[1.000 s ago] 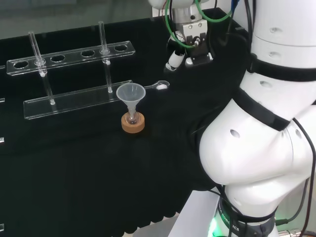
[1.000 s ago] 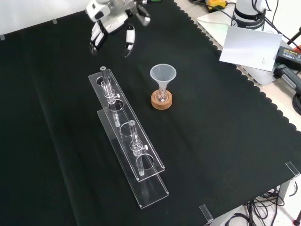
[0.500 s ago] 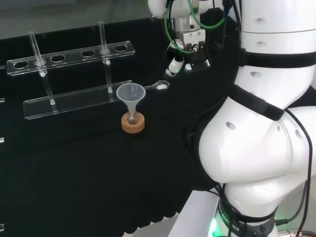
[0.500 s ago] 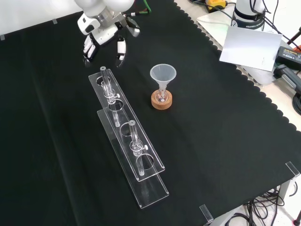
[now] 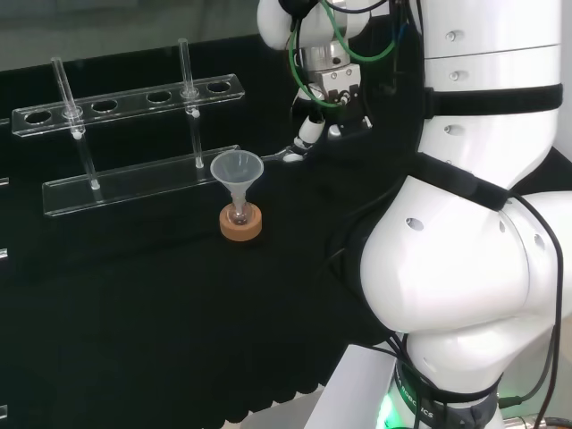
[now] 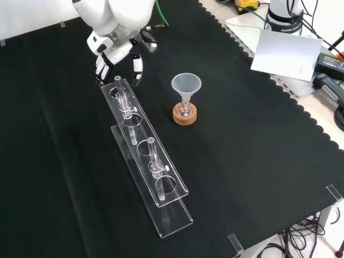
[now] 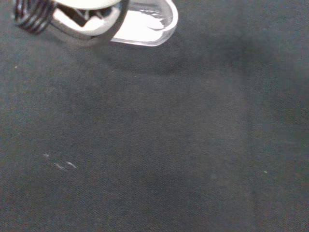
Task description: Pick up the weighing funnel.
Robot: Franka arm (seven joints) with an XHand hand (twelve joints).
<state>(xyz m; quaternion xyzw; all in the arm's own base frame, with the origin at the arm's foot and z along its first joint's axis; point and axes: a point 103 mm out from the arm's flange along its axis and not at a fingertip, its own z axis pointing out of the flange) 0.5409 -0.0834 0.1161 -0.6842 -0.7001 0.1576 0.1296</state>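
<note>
Lying flat on the black cloth [image 5: 134, 304], the weighing funnel [image 5: 290, 156] sits just past the right end of the clear rack [image 5: 134, 183] in the head view, its thin stem pointing toward the funnel [image 5: 236, 169]. The hand [image 5: 327, 85] hangs right above it, fingers [image 5: 308, 132] pointing down, one tip close over the piece — touching or not, I cannot tell. The hand holds nothing.

The wrist view brings the weighing funnel [image 7: 145, 21] near: a bright, rounded clear end resting on the cloth [image 7: 169, 145], partly behind a blurred part of the hand [image 7: 87, 19].

The front view adds how the hand [image 6: 115, 45] is set: its fingers [image 6: 137, 63] are bent and spread apart, hanging beside the far end of the rack [image 6: 156, 177]. The head view, in turn, places the weighing funnel between rack and arm [image 5: 465, 268].

The funnel [image 6: 186, 86] stands mouth up with its stem in a small flask [image 5: 237, 213] on a cork ring [image 6: 184, 114], apart from the hand. Two tubes [image 6: 154, 161] stand upright in the rack.

The cloth [image 6: 258, 161] covers the bench and ends in a scalloped edge at the front view's right — beyond it lie a pale bench top, a white sheet [image 6: 285, 54] and cables [image 6: 336, 113]. In the head view a grey strip runs past the cloth's far edge.
</note>
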